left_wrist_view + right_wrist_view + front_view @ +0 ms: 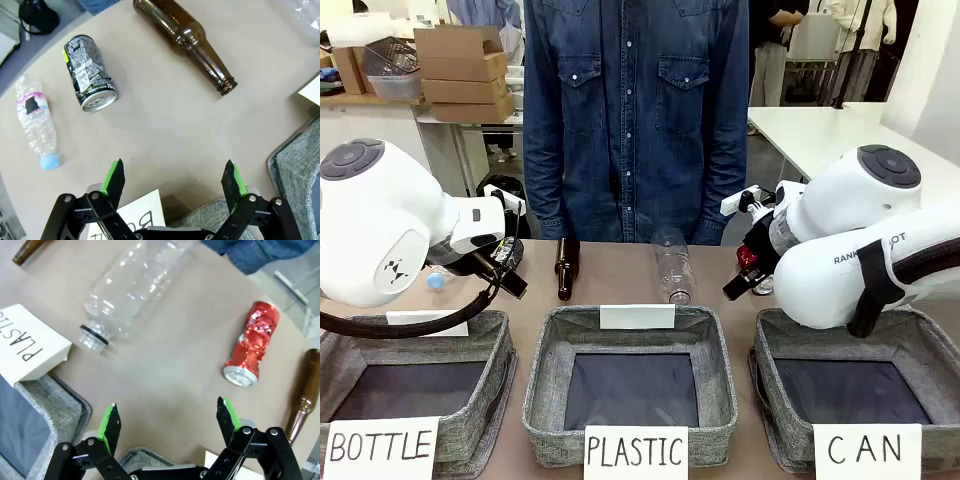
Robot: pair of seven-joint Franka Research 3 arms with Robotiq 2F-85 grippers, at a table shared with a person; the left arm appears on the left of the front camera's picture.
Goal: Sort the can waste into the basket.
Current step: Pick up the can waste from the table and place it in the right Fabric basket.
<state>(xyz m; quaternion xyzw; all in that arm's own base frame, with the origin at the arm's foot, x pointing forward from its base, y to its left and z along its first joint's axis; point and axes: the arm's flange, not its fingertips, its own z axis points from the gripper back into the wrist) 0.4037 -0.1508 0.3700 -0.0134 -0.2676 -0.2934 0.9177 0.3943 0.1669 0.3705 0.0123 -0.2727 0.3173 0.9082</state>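
A dented black-silver can (89, 72) lies on its side on the table, well ahead and left of my open left gripper (174, 180). A crushed red can (252, 343) lies on its side ahead and right of my open right gripper (169, 424); a sliver of the red can (747, 257) peeks out behind the right arm in the front view. Nothing sits between either pair of fingers. The grey basket (910, 335) signed "CAN" stands at the front right, under the right arm, with nothing in it.
A brown glass bottle (185, 40) and a crumpled clear bottle with a blue cap (36, 122) lie near the black can. A clear plastic bottle (132, 290) and another brown bottle (304, 390) flank the red can. Baskets signed "PLASTIC" (550, 345) and "BOTTLE" (490, 345) stand alongside. A person stands at the far edge.
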